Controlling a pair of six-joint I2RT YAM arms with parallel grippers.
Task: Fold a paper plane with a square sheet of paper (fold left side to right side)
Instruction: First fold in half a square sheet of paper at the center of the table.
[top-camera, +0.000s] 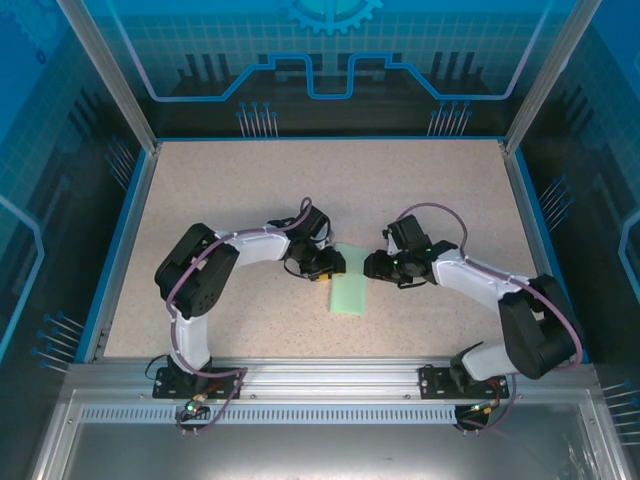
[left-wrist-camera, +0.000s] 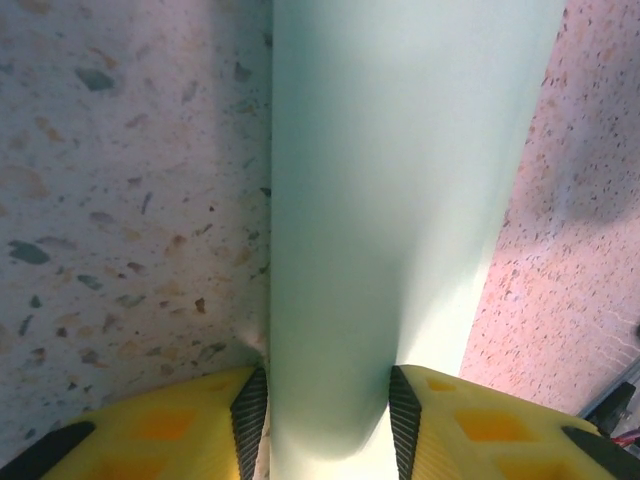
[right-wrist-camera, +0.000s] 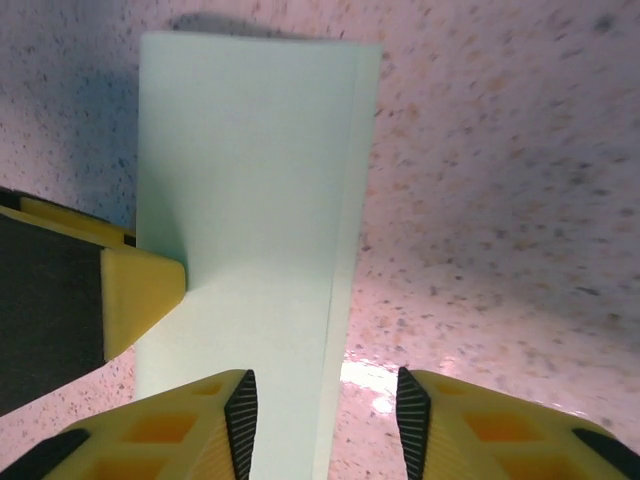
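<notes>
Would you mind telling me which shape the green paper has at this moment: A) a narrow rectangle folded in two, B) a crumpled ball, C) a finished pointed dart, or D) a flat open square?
A: the sheet of paper lies as a narrow rectangle, and the right wrist view shows its top layer ending just short of the layer beneath.

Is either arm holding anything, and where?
The left end effector is open over, not holding, the pale mint-green folded paper at its left edge; right end effector is open.
</notes>
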